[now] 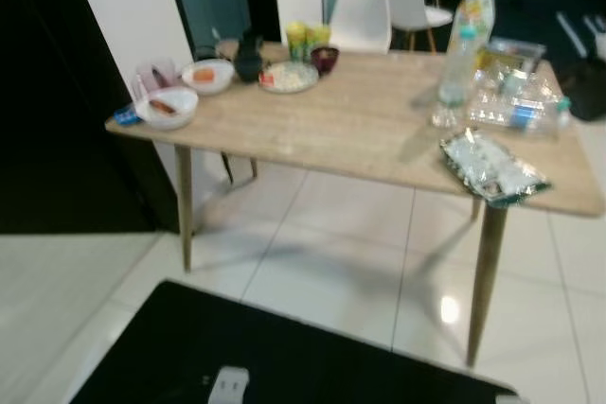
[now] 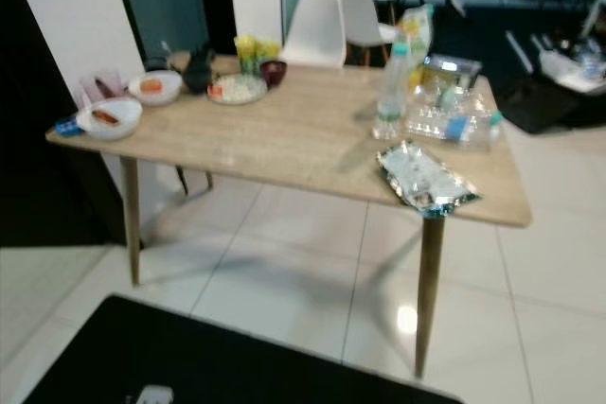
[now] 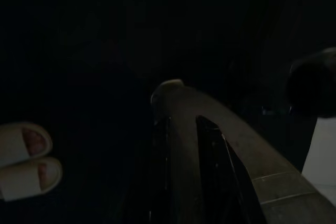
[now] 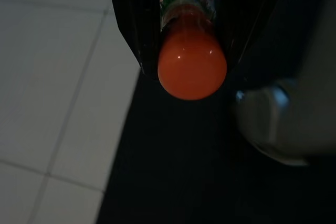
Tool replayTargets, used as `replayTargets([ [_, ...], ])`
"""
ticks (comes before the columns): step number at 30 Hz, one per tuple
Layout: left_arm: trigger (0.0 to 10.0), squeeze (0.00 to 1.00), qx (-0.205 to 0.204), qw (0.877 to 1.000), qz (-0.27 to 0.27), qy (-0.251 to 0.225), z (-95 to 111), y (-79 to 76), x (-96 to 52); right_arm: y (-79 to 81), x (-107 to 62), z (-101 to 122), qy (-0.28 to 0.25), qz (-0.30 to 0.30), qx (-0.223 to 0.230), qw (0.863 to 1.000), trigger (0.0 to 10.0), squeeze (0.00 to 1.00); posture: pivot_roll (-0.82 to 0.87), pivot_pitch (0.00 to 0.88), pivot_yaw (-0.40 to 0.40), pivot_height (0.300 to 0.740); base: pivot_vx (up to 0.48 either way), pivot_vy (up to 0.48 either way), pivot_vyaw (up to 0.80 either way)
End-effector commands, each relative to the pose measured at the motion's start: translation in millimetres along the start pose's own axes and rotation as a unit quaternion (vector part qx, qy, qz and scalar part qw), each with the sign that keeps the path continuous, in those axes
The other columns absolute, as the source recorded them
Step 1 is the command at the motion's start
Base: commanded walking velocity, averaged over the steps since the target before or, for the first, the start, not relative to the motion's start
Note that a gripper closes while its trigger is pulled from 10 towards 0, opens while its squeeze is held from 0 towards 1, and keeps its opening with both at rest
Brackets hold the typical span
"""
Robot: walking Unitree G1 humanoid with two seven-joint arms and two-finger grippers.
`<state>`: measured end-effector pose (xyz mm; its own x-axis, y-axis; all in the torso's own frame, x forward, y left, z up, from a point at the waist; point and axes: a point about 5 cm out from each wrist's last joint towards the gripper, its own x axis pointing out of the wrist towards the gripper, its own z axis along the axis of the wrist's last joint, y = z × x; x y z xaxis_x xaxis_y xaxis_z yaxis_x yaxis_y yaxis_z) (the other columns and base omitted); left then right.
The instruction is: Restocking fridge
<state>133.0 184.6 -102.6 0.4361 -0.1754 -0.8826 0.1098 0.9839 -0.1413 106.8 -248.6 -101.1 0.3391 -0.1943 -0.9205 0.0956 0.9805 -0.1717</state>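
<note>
Orange bottle [image 4: 192, 61] clamped in right gripper [image 4: 189, 30] jaws above dark mat edge; left jaws' state unclear.

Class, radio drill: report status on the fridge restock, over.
Right gripper shut on an orange-filled bottle, held low over the floor. Left gripper hangs idle in shade. Wooden table ahead, loaded with bowls, water bottle, foil packet.

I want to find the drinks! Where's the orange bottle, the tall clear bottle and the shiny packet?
orange bottle [image 4: 191, 66], right wrist view, its orange cap.
tall clear bottle [image 1: 456, 68], left eye view, mid body.
shiny packet [image 1: 490, 167], left eye view, its middle.
</note>
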Motion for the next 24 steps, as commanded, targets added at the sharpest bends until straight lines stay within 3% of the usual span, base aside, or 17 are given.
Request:
replayTargets([
  [1,10.0,0.00,0.002,1.000,0.001,0.018,-9.1,1.1,-1.6,4.5,0.0,-4.0,0.008,0.006,-0.006,1.000,10.0,0.00,0.02,0.000,-0.004,0.740,-0.307,0.000,0.00],
  [10,10.0,0.00,0.008,1.000,0.014,0.013,-6.7,5.8,-2.4,3.3,0.0,-3.3,0.010,0.008,-0.014,1.000,10.0,0.00,0.02,0.000,-0.006,0.740,-0.098,0.000,0.00],
  [24,10.0,0.00,0.009,1.000,0.012,0.014,-7.1,4.3,-2.0,3.0,-0.3,-7.0,0.019,0.008,-0.014,1.000,10.0,0.00,0.02,0.000,-0.004,0.740,0.000,0.000,-0.80],
])
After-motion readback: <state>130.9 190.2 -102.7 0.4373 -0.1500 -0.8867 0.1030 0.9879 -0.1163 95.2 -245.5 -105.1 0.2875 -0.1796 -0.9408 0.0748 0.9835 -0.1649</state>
